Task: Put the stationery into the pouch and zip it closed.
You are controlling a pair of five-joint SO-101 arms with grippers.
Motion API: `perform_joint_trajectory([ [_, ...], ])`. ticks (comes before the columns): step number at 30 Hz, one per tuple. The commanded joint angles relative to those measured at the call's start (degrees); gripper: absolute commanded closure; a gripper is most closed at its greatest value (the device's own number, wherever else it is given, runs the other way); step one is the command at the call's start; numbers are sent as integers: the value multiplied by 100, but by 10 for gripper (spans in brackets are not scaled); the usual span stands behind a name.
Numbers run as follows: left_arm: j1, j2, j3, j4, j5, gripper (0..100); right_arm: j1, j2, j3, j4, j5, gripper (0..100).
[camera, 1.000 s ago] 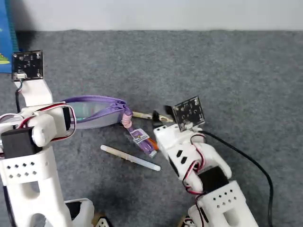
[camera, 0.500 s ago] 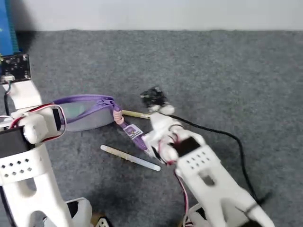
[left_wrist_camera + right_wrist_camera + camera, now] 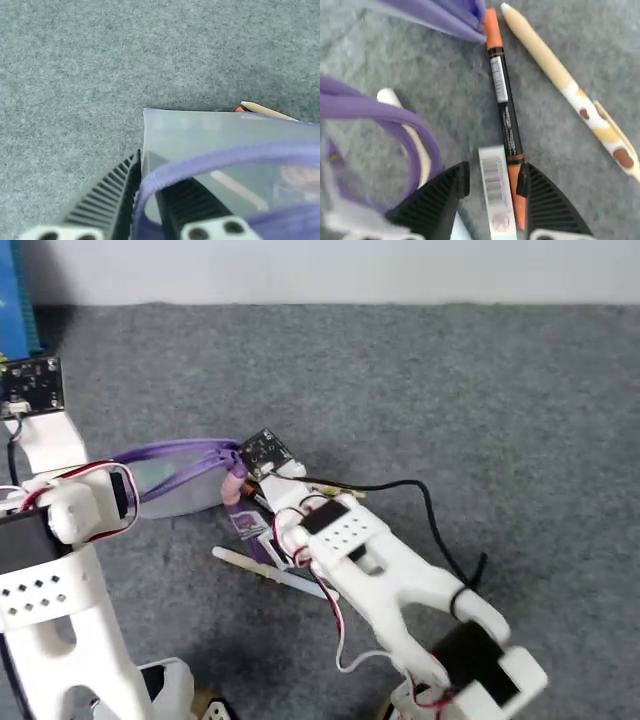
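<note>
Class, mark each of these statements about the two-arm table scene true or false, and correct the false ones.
1. The left gripper is shut on the edge of the translucent pouch with the purple zip. True.
2. The orange-and-black marker is inside the pouch. False: it lies on the grey mat, outside the pouch.
3. The right gripper is open above the marker. True.
4. The cream pen with brown spots stands upright. False: it lies flat on the mat.
</note>
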Motion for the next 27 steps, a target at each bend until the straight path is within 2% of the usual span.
perform_joint_trajectory([
  [1,-9,-9,-40,18,-53,989,-57,514,-484,31,70,832],
  [8,-9,-9,-31,26,-53,989,321,1349,-879,84,88,837],
  [13,-9,-9,-31,26,-53,989,497,1358,-870,92,334,998],
  [15,0,-9,-31,26,-53,989,532,1253,-809,136,352,976],
  [27,0,-9,31,35,-53,989,910,-549,-738,1305,360,991],
])
